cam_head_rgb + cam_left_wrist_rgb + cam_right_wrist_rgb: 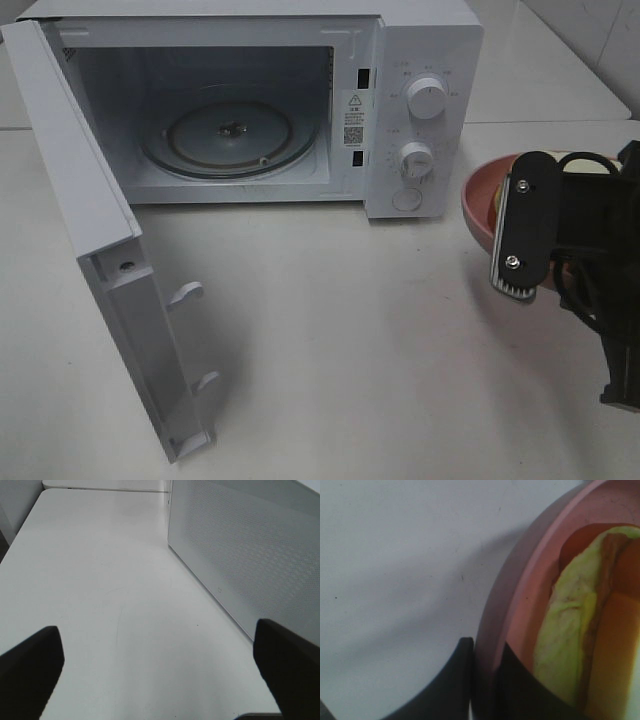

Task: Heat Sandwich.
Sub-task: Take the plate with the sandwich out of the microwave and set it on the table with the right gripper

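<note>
The sandwich (575,645) lies in the pink plate (478,212) at the exterior view's right edge. The right gripper (487,680) is clamped on the plate's rim, seemingly. Microwave (420,60), door (90,240) open, upper left. The left gripper (160,675) has jaws apart.

- The round pink plate (478,212) is mostly hidden in the high view behind the black right pincer (520,275) and arm; only its left rim shows.
- The sandwich of orange-brown bread with green lettuce filling (570,630) is cut off by the right wrist picture's edge and blurred.
- The small printed markings around the white microwave's (420,60) two round dials are too small to read.
- The left pincer (160,675) shows only two dark fingertips (30,670), cut off at the picture's edges.
- The microwave's open white door (120,290) is cut off at the high view's left edge.
</note>
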### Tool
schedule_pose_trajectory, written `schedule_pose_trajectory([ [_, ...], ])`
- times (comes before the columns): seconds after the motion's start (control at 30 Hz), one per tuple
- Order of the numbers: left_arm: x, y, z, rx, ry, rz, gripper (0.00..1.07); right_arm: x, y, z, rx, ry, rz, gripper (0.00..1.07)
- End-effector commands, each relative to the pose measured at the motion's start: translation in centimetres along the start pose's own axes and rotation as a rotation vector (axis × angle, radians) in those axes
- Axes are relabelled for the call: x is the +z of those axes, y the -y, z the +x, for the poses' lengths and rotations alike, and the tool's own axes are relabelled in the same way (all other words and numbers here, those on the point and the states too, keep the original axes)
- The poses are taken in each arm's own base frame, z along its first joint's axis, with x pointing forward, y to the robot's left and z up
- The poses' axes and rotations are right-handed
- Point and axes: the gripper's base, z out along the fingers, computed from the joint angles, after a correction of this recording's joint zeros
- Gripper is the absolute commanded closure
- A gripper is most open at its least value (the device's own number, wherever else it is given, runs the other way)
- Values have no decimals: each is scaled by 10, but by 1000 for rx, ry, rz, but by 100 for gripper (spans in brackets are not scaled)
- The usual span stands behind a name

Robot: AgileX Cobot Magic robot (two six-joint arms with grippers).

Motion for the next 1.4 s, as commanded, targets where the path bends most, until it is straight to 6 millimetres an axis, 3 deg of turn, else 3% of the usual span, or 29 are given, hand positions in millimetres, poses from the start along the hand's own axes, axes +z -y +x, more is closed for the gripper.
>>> schedule_pose_trajectory([
  [0.03, -2, 0, 1, -1, 26, -3, 9, -2, 4, 5, 89, -32, 35, 106],
  [0.57, -2, 0, 1, -1, 26, -3, 9, -6, 5, 30, 471, -295, 118, 106],
  [0.93, -2, 0, 1, -1, 26, -3, 9, -4, 6, 28, 570, -292, 147, 106],
  [1.07, -2, 0, 1, -1, 26, -3, 9, 3, 9, 23, 588, -275, 159, 106],
  [1.4, -2, 0, 1, -1, 26, -3, 9, 48, 29, 23, 709, -277, 144, 105],
])
